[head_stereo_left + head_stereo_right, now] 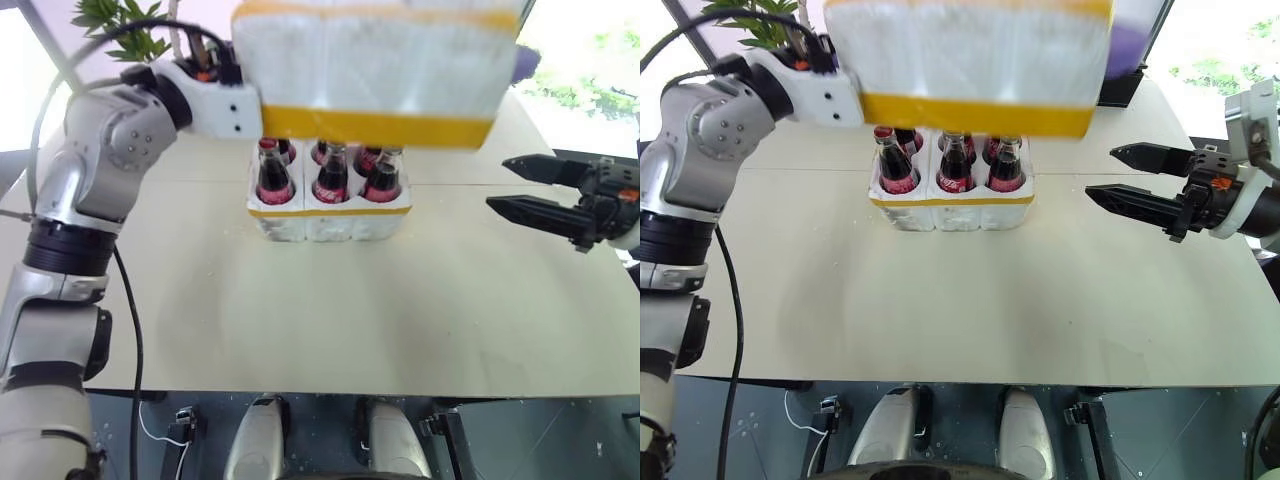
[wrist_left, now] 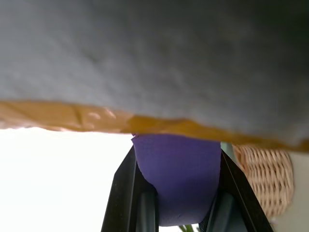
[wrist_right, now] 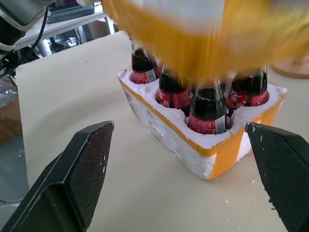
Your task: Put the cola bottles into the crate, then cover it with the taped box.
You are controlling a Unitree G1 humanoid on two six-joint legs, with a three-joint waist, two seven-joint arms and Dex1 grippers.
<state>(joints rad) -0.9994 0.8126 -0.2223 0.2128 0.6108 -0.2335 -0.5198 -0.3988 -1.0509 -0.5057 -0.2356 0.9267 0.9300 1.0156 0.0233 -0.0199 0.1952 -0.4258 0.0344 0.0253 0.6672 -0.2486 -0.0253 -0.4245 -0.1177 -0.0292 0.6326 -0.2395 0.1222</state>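
Six cola bottles (image 1: pixel 331 178), one crate (image 1: pixel 328 218), one taped box (image 1: pixel 375 65)

The cola bottles (image 1: pixel 331 172), dark with red labels, stand upright in the wells of the white, yellow-banded crate (image 1: pixel 328 217) on the tabletop. The taped box (image 1: pixel 375 70), white foam with yellow bands, hangs just above their caps, seemingly not touching them.

Taped box (image 1: pixel 375 60): you see white foam, grainy and matt, banded with glossy yellow tape.
Crate (image 1: pixel 328 217): the same rough white foam, crumbly at its edges.
Cola bottles (image 3: pixel 206 110): shiny glass with printed labels.
Table (image 1: pixel 330 320): smooth, matt, pale top.
Basket (image 2: pixel 265 179): woven wicker.
Right gripper (image 3: pixel 181 183): your view shows black matt fingers with finely textured pads.
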